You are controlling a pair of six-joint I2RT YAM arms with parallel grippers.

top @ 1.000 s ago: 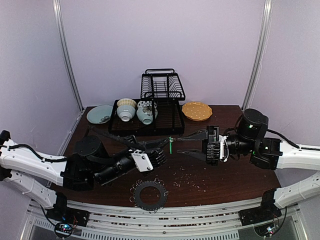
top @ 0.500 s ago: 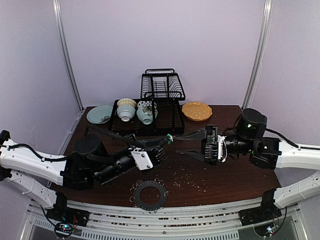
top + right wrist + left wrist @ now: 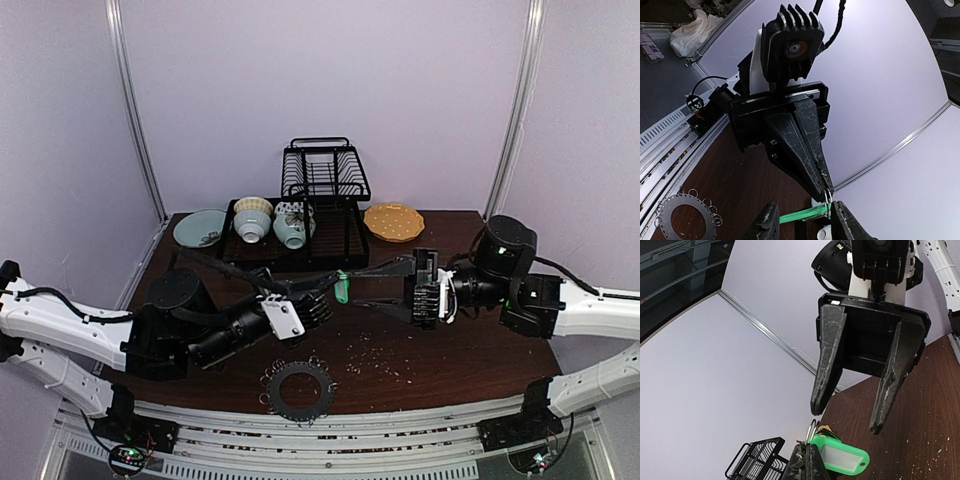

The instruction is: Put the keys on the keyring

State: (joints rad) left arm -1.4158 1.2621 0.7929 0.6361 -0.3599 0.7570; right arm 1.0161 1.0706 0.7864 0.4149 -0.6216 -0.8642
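The left claw (image 3: 330,284) is clamped on the green key (image 3: 842,458) in mid-air at frame centre, apart from the keyring (image 3: 300,390) lying on the worktop (image 3: 450,350) at lower centre, so the partly open, empty right claw (image 3: 846,421) should close squarely on the green head before any release.

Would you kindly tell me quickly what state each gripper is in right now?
Left gripper: closed on the green key.
Right gripper: open, holding nothing.
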